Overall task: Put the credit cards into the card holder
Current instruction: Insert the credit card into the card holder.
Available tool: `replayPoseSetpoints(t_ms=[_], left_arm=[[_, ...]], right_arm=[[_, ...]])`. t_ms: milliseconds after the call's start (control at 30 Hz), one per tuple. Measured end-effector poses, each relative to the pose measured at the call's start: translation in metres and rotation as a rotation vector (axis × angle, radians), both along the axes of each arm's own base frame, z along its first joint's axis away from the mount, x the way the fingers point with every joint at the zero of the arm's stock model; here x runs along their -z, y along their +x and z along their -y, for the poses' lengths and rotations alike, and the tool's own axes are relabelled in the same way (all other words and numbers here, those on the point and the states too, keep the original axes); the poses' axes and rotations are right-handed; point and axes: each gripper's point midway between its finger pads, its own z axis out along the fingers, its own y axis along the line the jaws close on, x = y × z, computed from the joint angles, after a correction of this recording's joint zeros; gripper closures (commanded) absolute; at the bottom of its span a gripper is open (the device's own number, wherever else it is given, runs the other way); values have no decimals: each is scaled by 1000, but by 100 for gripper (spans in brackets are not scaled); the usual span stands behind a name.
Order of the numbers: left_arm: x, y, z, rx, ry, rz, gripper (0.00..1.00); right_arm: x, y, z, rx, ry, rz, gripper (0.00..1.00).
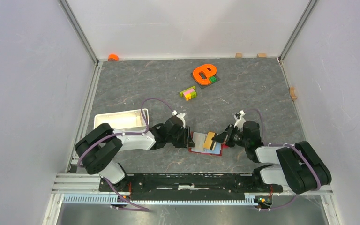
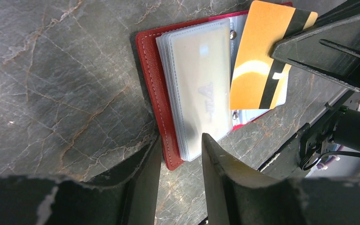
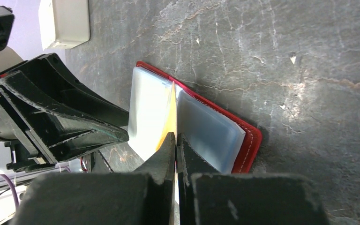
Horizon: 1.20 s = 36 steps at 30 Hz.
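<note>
Red card holder point(image 2: 152, 93) lies open on the bench point(image 2: 51, 70). Right hand point(image 3: 176, 140) pinches the orange credit card point(image 2: 255, 56) by one end over the clear sleeves point(image 2: 201, 79) — thin, stiff, likely slippery. Left hand point(image 2: 179, 140), released, straddles the holder's edge.

My top camera hangs above and behind the arm bases, looking down from afar over the whole table point(image 1: 262, 93). Each wrist camera looks along its own fingers at very close range. The left gripper point(image 2: 180, 137) and right gripper point(image 3: 176, 136) face each other, so both wrist views frame the open card holder point(image 2: 150, 61) and tan-orange card point(image 2: 258, 61) between them.
</note>
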Motion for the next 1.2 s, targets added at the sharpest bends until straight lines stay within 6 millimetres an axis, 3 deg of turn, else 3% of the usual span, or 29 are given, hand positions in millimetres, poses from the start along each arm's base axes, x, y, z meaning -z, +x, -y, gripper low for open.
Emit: replayPoseSetpoints(t_ms=[667,1200], left_arm=[[3,3,0,-7,7,-4,69],[4,4,0,-9,10,-4,73]], right_arm=[[7,-11,-12,-52,8,-28,100],[15,-15,-7,-23,-13,-59,100]])
